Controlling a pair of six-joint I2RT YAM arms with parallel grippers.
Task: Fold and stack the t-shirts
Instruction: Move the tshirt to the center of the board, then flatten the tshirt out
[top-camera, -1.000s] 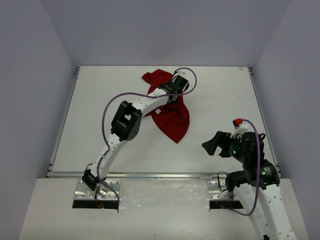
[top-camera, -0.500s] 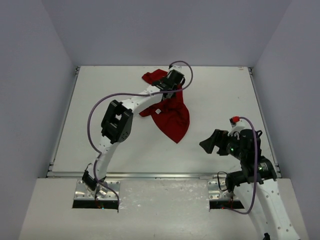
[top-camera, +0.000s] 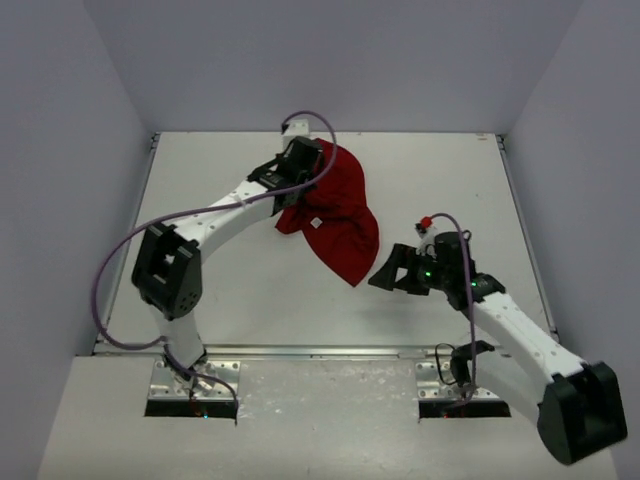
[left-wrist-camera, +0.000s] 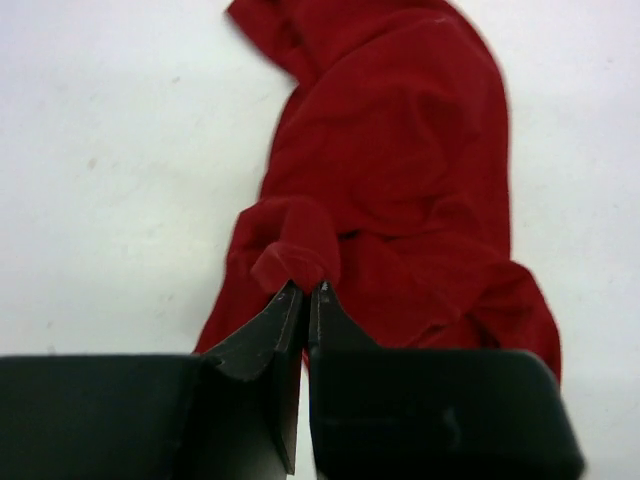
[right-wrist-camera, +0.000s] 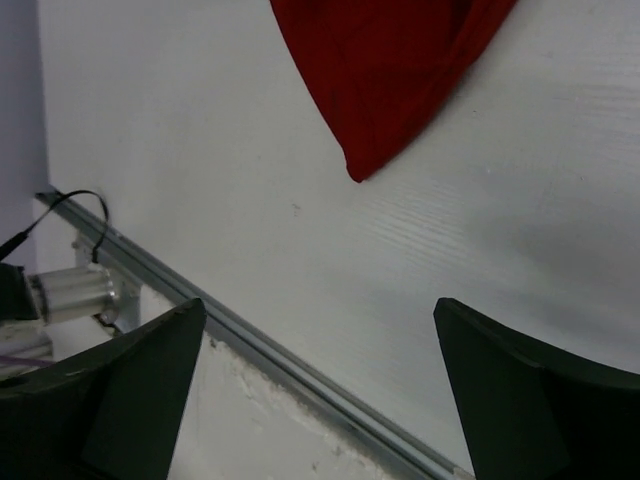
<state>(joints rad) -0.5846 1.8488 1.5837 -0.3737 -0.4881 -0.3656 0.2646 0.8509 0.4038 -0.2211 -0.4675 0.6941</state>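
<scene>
Since a second ago the left end effector (left-wrist-camera: 305, 293) has been carried leftward over the far part of the surface (top-camera: 450, 180), its fingers pinched on a small fold of the dark red t-shirt (top-camera: 340, 225). The t-shirt lies crumpled at far centre and is probably being dragged out flat for folding. The right end effector (top-camera: 388, 273), spread wide and empty, has been brought in from the near right towards the garment's near tip, seemingly so that a second corner can be taken.
</scene>
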